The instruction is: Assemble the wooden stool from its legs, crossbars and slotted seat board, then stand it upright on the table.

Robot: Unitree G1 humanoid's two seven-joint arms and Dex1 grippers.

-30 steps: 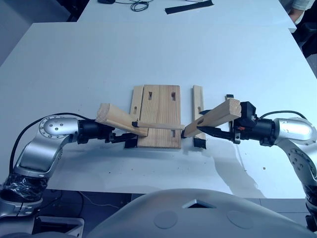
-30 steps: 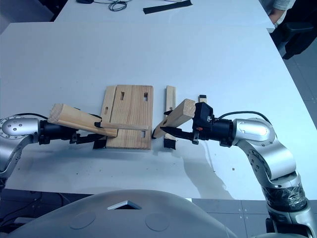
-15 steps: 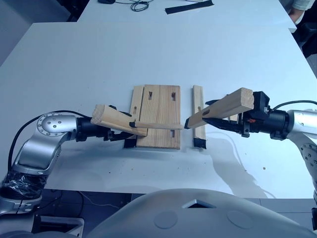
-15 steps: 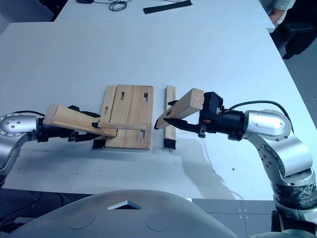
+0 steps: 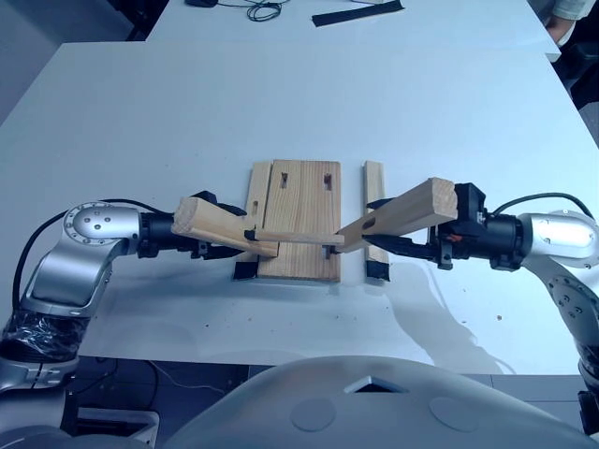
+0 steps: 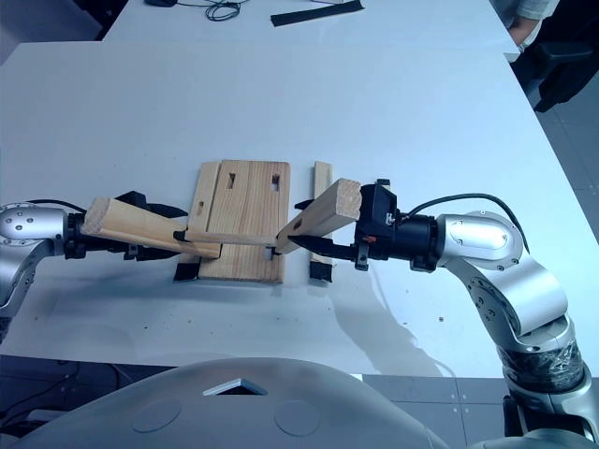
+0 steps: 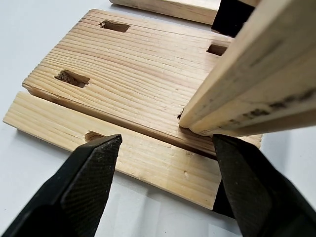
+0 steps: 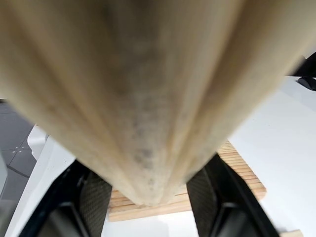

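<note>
The slotted seat board [image 5: 301, 201] lies flat mid-table, with one loose leg [image 5: 258, 185] against its left side and another [image 5: 374, 178] just off its right side. My left gripper [image 5: 213, 241] is shut on a leg [image 5: 217, 223] held above the board's left front corner; a thin crossbar [image 5: 299, 238] sticks out of it to the right. My right gripper [image 5: 426, 241] is shut on a second leg [image 5: 402, 213], tilted, whose lower end meets the crossbar's tip [image 5: 339, 243]. In the right wrist view the black fingers [image 7: 84, 187] [image 8: 94, 197] flank the held leg [image 7: 256, 74] [image 8: 148, 89].
White table [image 5: 140, 122] spreads wide to the left, right and behind the parts. Its front edge runs just below both arms. A second table at the back carries a black strip [image 5: 357, 14] and cables [image 5: 264, 9].
My right arm raised its leg and swung it left, so its lower end now touches the crossbar's tip. The left arm with its leg and crossbar barely shifted.
</note>
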